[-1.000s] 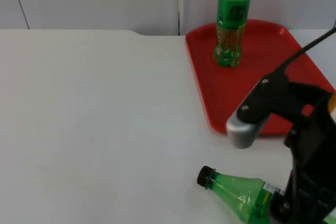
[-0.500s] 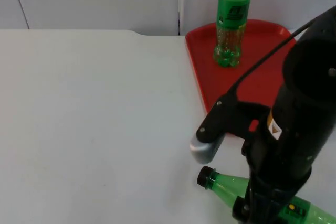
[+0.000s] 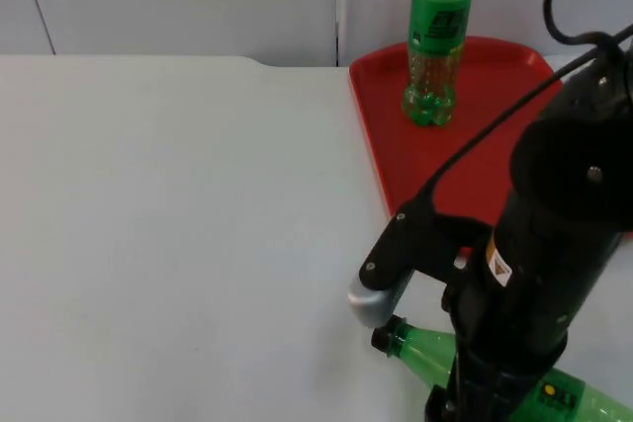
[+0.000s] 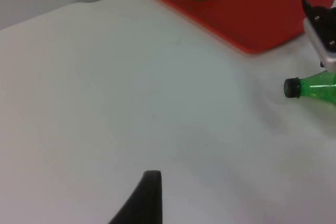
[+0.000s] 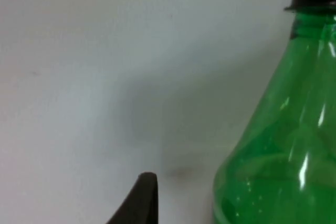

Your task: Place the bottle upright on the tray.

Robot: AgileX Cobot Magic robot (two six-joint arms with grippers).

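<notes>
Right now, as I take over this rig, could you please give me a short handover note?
Right gripper: low over the lying bottle at the table's near edge, close to its shoulder; grasp not confirmed.
Left gripper: waiting above bare table, away from the bottle.
One upright bottle already stands at the back of the red tray.
Done: approach to the lying bottle.
Left: grip it, lift, stand it upright on the tray.

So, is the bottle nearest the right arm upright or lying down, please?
Lying down: the bottle rests sideways on the table, cap pointing left.
</notes>
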